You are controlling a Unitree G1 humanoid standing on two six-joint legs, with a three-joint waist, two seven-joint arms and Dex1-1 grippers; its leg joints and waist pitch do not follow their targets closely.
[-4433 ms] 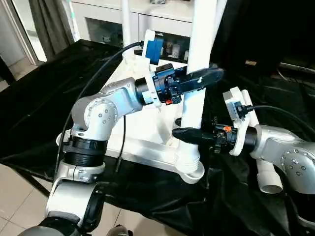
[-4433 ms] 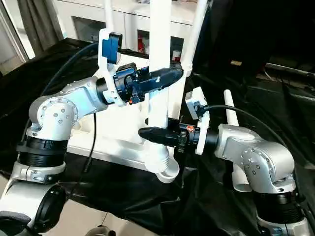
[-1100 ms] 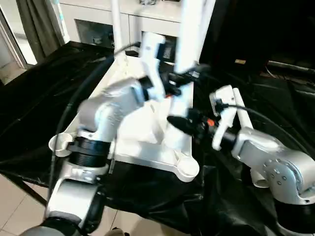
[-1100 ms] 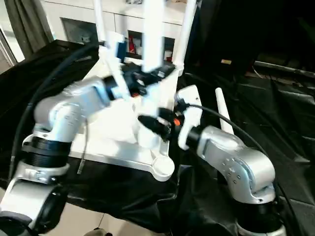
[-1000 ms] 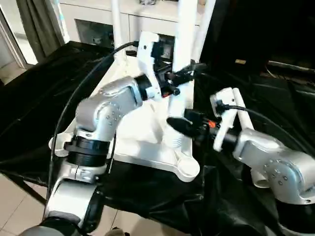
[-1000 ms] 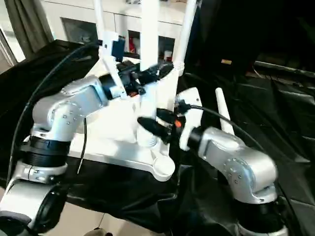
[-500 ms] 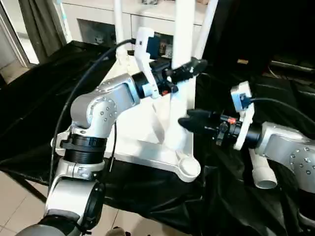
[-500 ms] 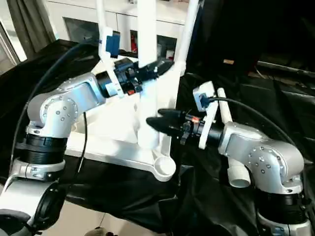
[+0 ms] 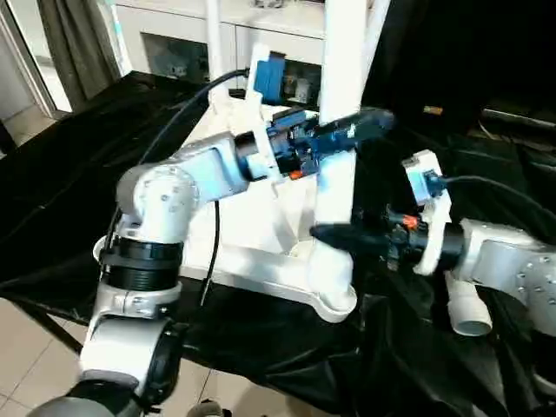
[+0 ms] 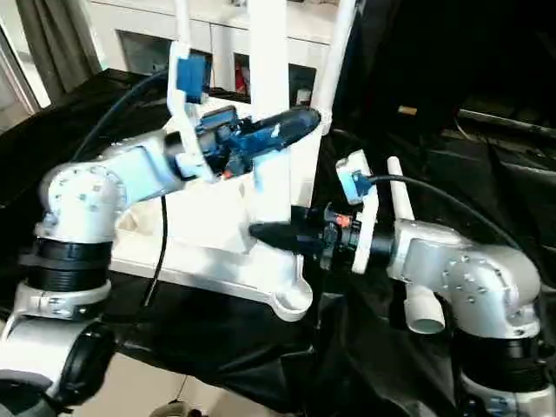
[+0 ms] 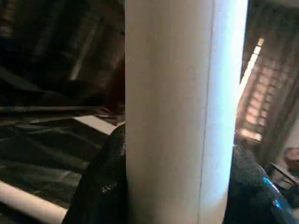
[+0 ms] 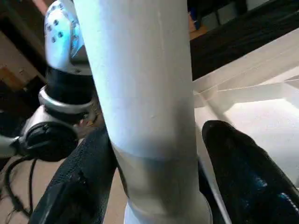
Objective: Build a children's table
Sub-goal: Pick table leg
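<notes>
Moved since half a second ago: right end effector (image 9: 334, 233) has come back in from just beside the leg and now reaches around its base; left end effector (image 9: 365, 123) stays clamped higher up, its wrist rolled a little.
Moved over four seconds: much the same two-handed hold as then, after a spell of swinging in between; the near corner's rim now shows less ribbed collar below the leg.
Left end effector: clenched on the upright leg (image 10: 269, 104) about halfway up; in the left wrist view its black fingers (image 11: 100, 186) sit flush against both sides of the tube. Purpose, as I judge it: steadying the leg vertical.
Children's table top (image 9: 252, 217): lies upside down on the black-draped worktop (image 9: 69, 174), near the robot's front edge, so the corner sockets face upward.
Other legs: two thinner-looking ones (image 9: 213, 35) stand up at the far corners.
Right end effector: grasping the same leg just above the near corner socket (image 10: 291, 300); the right wrist view shows one finger (image 12: 243, 158) on each side of the tube. Likely purpose: guiding or twisting the foot into the socket.
Spare leg (image 10: 413, 261): lying on the worktop beside the right forearm, open end toward the robot, waiting its turn.
</notes>
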